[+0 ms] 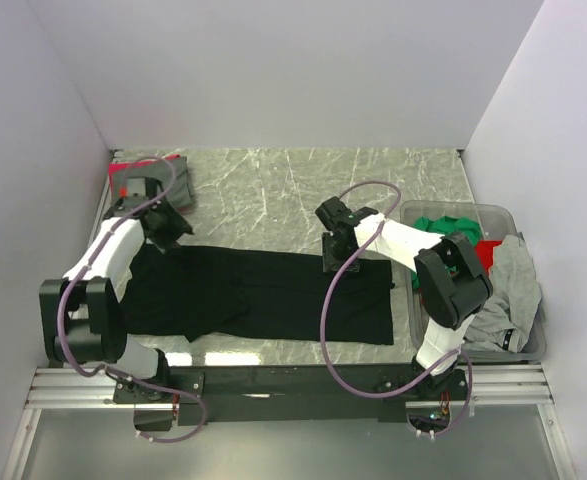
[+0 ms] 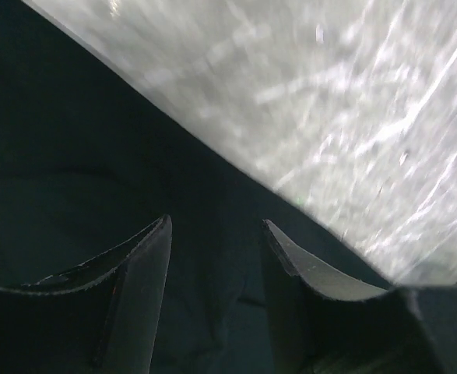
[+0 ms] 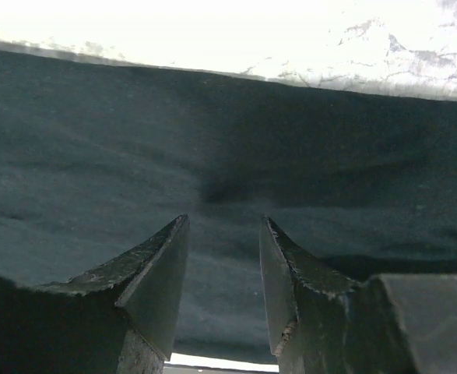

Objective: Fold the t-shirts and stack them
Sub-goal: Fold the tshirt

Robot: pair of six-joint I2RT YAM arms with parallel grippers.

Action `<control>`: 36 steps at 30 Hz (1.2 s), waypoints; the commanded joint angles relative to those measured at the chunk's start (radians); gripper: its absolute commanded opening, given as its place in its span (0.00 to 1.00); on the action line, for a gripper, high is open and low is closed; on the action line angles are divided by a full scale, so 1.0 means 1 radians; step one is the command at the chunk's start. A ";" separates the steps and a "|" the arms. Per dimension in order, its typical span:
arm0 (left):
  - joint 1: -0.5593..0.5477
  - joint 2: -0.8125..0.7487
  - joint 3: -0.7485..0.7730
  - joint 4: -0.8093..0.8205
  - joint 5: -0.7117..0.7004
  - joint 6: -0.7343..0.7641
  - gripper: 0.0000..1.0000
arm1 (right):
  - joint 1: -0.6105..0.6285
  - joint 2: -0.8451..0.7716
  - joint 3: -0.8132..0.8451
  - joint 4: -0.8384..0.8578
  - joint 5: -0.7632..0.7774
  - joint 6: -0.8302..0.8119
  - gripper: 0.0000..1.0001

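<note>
Looks partway done: small folded pile (image 1: 151, 180) at back left of the counter (image 1: 273, 190), black shirt (image 1: 263, 295) lying half-folded beneath left gripper (image 2: 215, 226) and right gripper (image 3: 224, 222), both spread open, with more shirts (image 1: 508, 290) waiting in the bin (image 1: 453, 208).

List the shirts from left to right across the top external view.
folded grey and red shirts in the far left corner → black t-shirt spread across the table → then, in the bin: green shirt → red shirt → grey shirt
</note>
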 commanded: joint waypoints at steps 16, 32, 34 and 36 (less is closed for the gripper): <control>-0.164 0.213 -0.051 0.012 0.086 0.057 0.55 | -0.013 0.058 -0.056 0.050 -0.009 0.039 0.48; -0.300 0.553 0.228 -0.005 0.034 0.173 0.55 | -0.007 0.030 -0.122 -0.074 -0.085 0.124 0.47; -0.314 0.590 0.274 -0.012 0.043 0.185 0.54 | -0.005 0.023 -0.124 -0.080 -0.095 0.131 0.47; -0.331 0.611 0.316 -0.022 0.058 0.194 0.55 | 0.001 0.013 -0.121 -0.099 -0.098 0.139 0.47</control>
